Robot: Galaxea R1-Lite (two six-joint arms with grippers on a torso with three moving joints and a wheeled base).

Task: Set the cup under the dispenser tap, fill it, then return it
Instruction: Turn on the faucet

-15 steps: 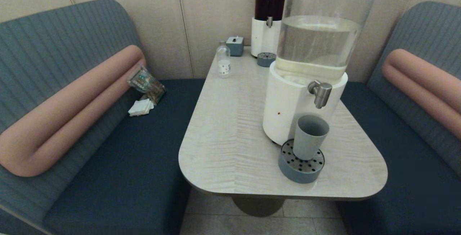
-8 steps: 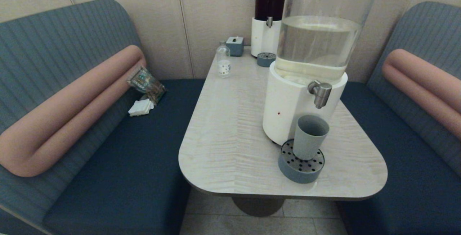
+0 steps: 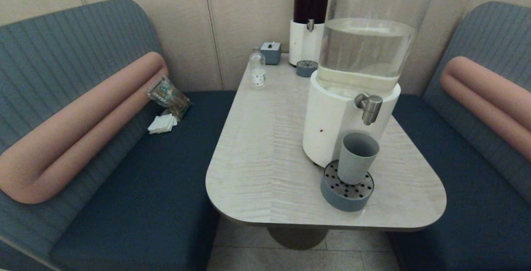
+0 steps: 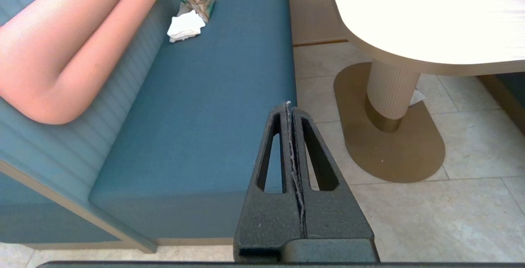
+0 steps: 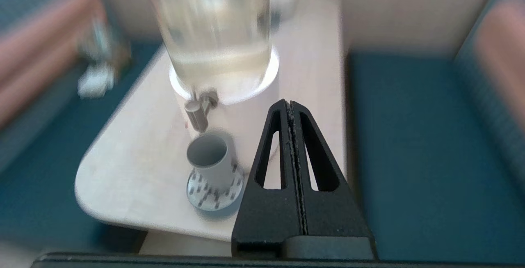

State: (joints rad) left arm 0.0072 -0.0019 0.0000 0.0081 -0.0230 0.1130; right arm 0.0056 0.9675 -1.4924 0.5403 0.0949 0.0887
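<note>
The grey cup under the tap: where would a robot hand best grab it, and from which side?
Probably around the cup's side wall, near the middle, coming from the front or right. It stands upright on the perforated drip tray; the tap hangs over its mouth and the dispenser base stands close behind. The right gripper, shut, faces it from off the table.

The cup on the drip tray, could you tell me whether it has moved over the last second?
No. The cup stands at the same spot on the drip tray, below the dispenser tap.
</note>
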